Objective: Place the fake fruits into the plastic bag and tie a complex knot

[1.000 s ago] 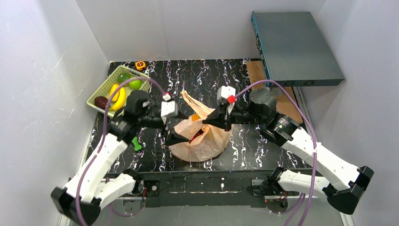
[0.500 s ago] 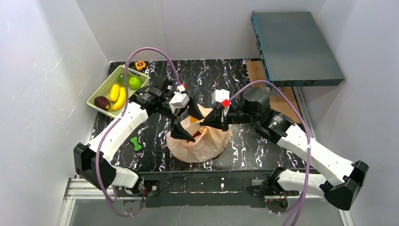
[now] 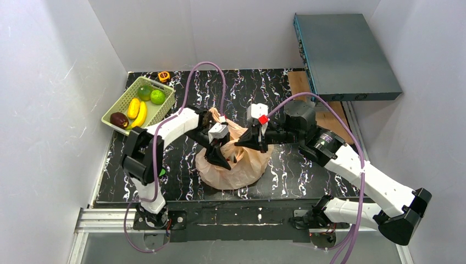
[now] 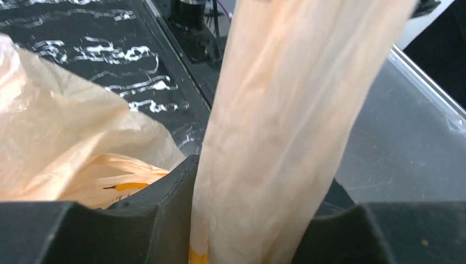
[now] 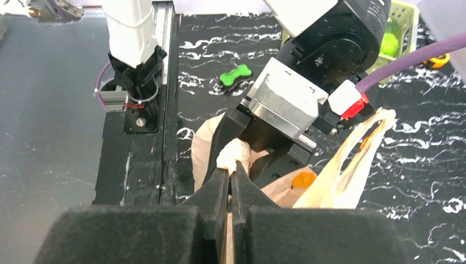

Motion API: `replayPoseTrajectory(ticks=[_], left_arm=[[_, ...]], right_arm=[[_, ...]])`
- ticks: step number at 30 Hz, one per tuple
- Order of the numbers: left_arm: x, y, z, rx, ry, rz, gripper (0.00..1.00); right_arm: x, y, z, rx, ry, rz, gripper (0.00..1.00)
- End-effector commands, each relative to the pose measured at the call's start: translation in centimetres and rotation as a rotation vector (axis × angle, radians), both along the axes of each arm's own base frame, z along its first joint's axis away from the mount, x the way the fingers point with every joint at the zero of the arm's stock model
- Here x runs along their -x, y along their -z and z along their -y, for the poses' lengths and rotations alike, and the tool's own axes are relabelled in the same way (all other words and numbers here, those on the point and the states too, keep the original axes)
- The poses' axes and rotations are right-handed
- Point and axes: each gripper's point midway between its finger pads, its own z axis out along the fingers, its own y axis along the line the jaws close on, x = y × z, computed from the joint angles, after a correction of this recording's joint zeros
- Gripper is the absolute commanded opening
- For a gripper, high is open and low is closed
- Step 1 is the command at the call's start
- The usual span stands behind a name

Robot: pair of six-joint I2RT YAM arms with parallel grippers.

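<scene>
Swung in over bag (image 3: 236,170), L gripper (image 3: 218,157) now closing around right handle; R gripper (image 5: 231,176) clamped on right handle (image 5: 233,154). Risk: thin plastic slips/tears under hard pull.

I saw plain white walls (image 3: 55,82) enclosing the black, white-veined tabletop (image 3: 247,88); a grey-blue metal box (image 3: 346,55) sat upper right, over a wooden board (image 3: 299,85).

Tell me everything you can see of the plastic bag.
The plastic bag is thin, crinkly, translucent peach film. It sits slumped on the black marbled table, mouth upward, with an orange fruit showing inside. The left hand is closing around one stretched handle strip; the right hand pinches a bunched bit of its rim.
</scene>
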Motion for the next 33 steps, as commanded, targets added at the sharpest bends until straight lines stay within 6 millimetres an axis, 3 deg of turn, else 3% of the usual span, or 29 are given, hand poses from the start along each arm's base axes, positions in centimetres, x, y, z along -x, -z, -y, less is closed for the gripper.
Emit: replayPoseTrajectory(ticks=[1, 5, 10, 13, 14, 17, 21, 22, 27, 29, 33], left_arm=[[2.0, 0.4, -2.2, 0.020, 0.078, 0.067, 0.37], [1.2, 1.7, -2.1, 0.007, 0.051, 0.081, 0.35], [0.2, 4.4, -2.3, -0.066, -0.020, 0.101, 0.18], [-1.2, 6.2, -2.3, -0.121, -0.115, 0.113, 0.00], [-1.8, 6.7, -2.3, -0.121, -0.140, 0.155, 0.00], [-3.6, 6.9, -1.9, -0.105, -0.241, 0.255, 0.00], [-5.2, 5.3, -1.4, -0.056, -0.301, 0.352, 0.00], [-5.5, 4.8, -1.3, -0.048, -0.318, 0.373, 0.04], [-5.4, 1.6, -1.9, -0.036, -0.384, 0.429, 0.58], [-4.8, -0.4, -2.4, -0.025, -0.400, 0.449, 0.67], [-3.8, -3.3, -3.5, -0.028, -0.458, 0.442, 0.75]], right_arm=[[0.2, -3.1, 0.5, -0.053, 0.014, 0.043, 0.01], [0.1, -3.0, 0.8, -0.046, 0.033, 0.038, 0.01], [-0.2, -3.0, 0.9, -0.045, 0.058, 0.034, 0.01], [-0.4, -2.8, 1.1, -0.042, 0.077, 0.024, 0.01], [-0.5, -2.7, 1.2, -0.042, 0.087, 0.020, 0.01], [-0.6, -2.1, 1.3, -0.035, 0.105, -0.005, 0.01], [-1.0, -1.5, 1.0, -0.036, 0.134, -0.053, 0.01], [-1.2, -1.2, 0.9, -0.031, 0.141, -0.062, 0.01], [-1.2, -0.1, 1.1, -0.021, 0.147, -0.064, 0.01], [-1.0, 0.0, 1.1, -0.024, 0.138, -0.060, 0.01], [-0.8, 0.0, 0.9, -0.031, 0.110, -0.036, 0.01]])
